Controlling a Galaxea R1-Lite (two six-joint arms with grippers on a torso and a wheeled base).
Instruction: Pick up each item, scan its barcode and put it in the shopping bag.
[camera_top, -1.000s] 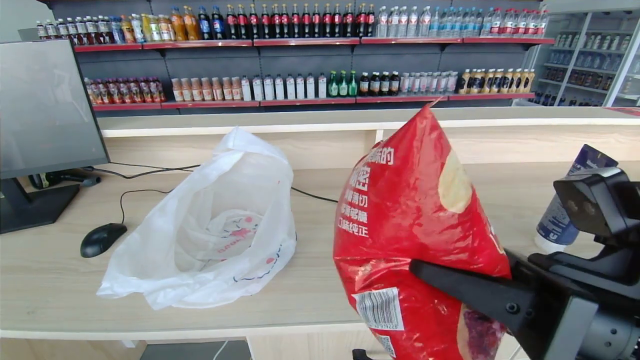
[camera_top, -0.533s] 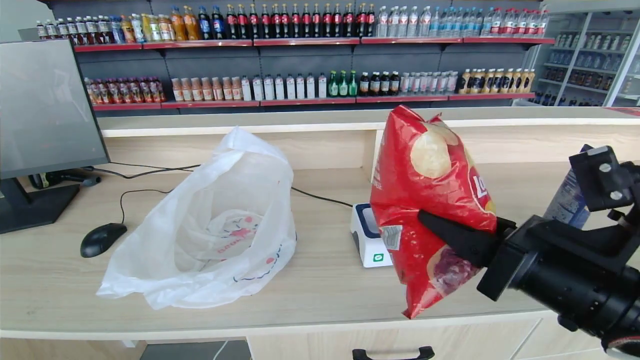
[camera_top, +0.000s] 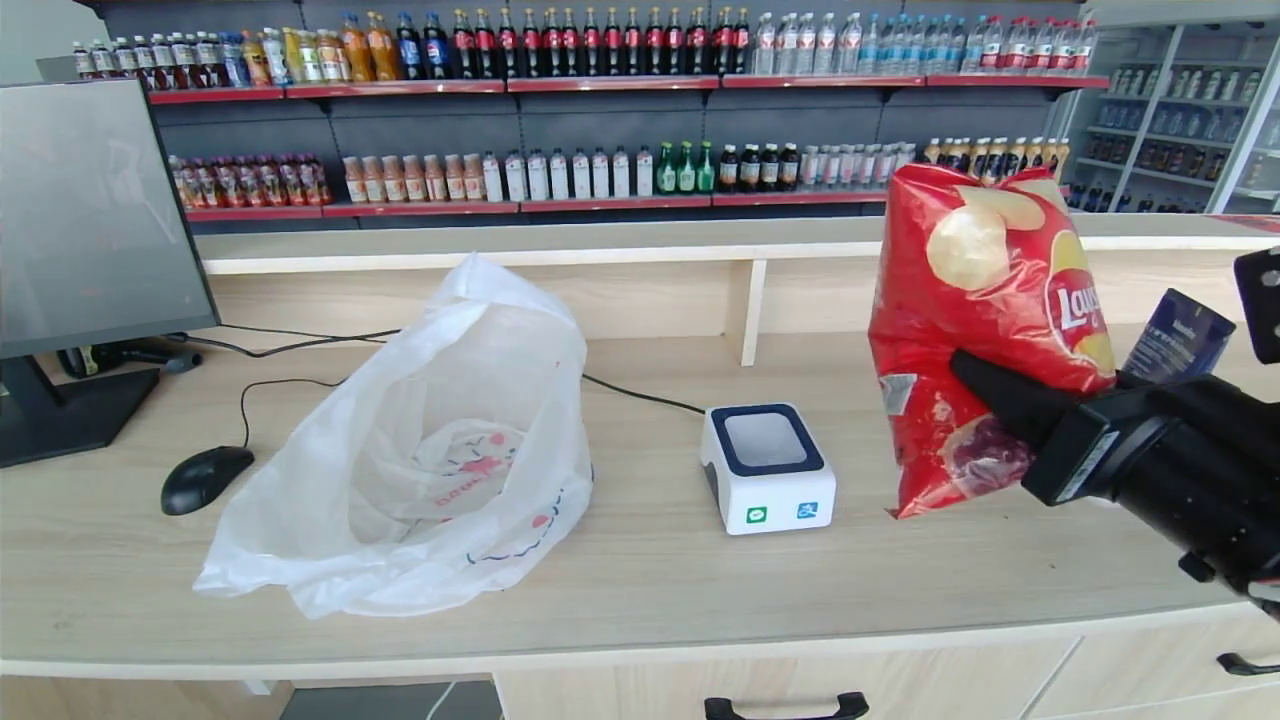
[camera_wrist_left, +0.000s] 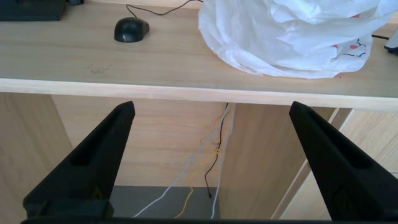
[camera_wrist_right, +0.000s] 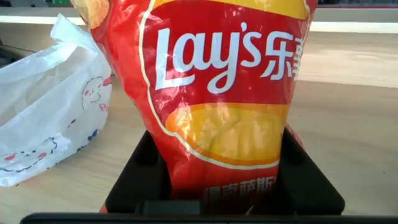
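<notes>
My right gripper (camera_top: 985, 390) is shut on a red chip bag (camera_top: 985, 320), holding it upright in the air to the right of the white barcode scanner (camera_top: 768, 467). In the right wrist view the chip bag (camera_wrist_right: 217, 106) stands pinched between the black fingers (camera_wrist_right: 134, 186). The white plastic shopping bag (camera_top: 440, 450) lies open on the counter left of the scanner, and shows again as the shopping bag (camera_wrist_right: 43, 112) and as the shopping bag (camera_wrist_left: 292, 34). My left gripper (camera_wrist_left: 211, 155) is open, below the counter's front edge, with nothing between its fingers.
A dark blue and white bottle (camera_top: 1180, 335) stands behind my right arm. A black mouse (camera_top: 205, 478) and a monitor (camera_top: 95, 220) sit at the counter's left, with cables running behind the bag. Drink shelves (camera_top: 600, 85) line the back wall. Drawers with handles (camera_top: 780, 708) sit under the counter.
My right gripper has carried the chip bag from close to the camera over the scanner out to the right and turned it, uncovering the scanner. The shopping bag has not moved.
</notes>
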